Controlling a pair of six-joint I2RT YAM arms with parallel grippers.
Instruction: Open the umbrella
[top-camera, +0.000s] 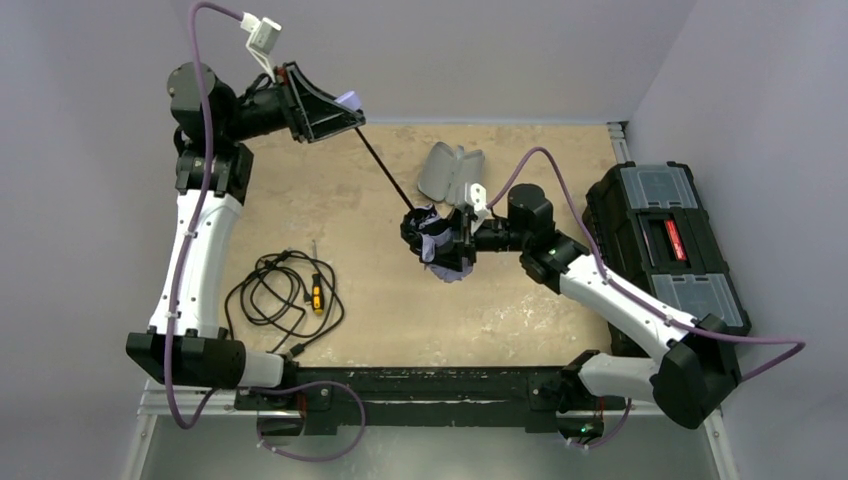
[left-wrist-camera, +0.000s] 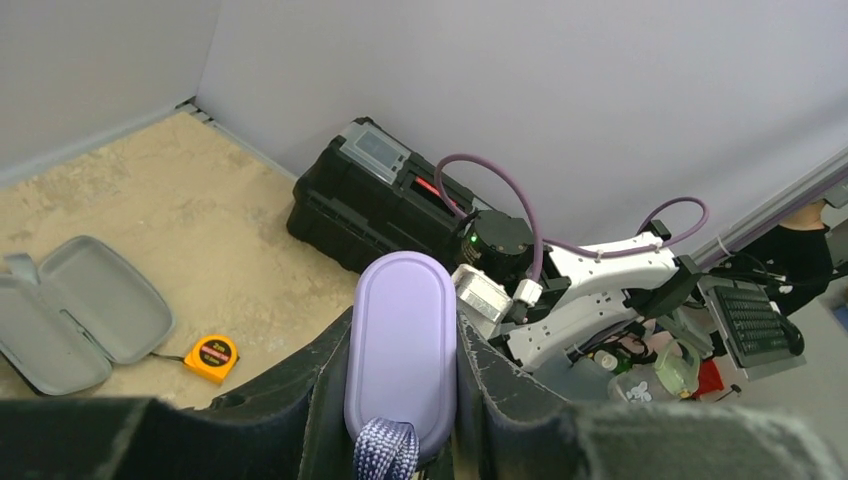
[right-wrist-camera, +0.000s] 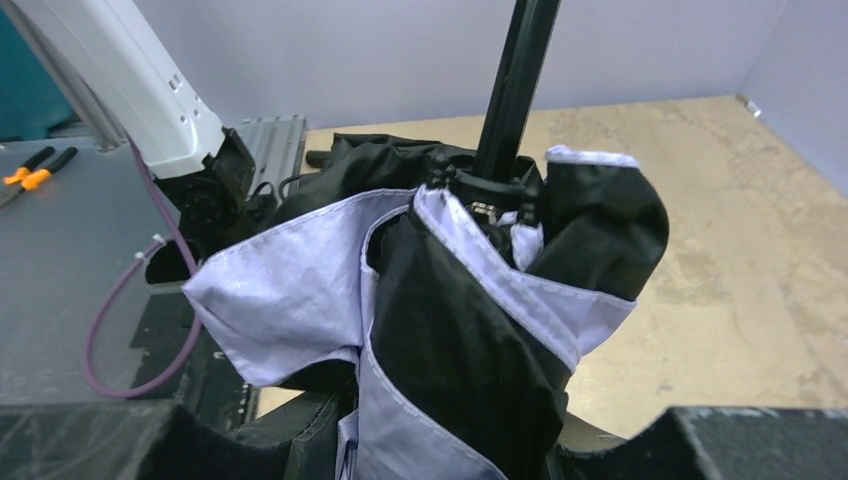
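Note:
The umbrella stretches across the top external view. Its lavender handle (top-camera: 347, 100) is at the upper left, and the thin black shaft (top-camera: 385, 170) slopes down to the bunched lavender-and-black canopy (top-camera: 437, 248) at mid-table. My left gripper (top-camera: 335, 112) is raised near the back wall, shut on the handle (left-wrist-camera: 400, 340), its black fingers (left-wrist-camera: 495, 385) pressing both sides. My right gripper (top-camera: 447, 243) is shut on the folded canopy (right-wrist-camera: 450, 310). The cloth fills the space between its fingers (right-wrist-camera: 300, 440), and the shaft (right-wrist-camera: 515, 80) rises out of the folds.
An open grey case (top-camera: 450, 172) lies just behind the canopy. An orange tape measure (left-wrist-camera: 211, 357) sits beside it. A black toolbox (top-camera: 665, 240) stands along the right edge. A coiled black cable (top-camera: 280, 295) with a small orange-and-black tool (top-camera: 317, 297) lies at the left.

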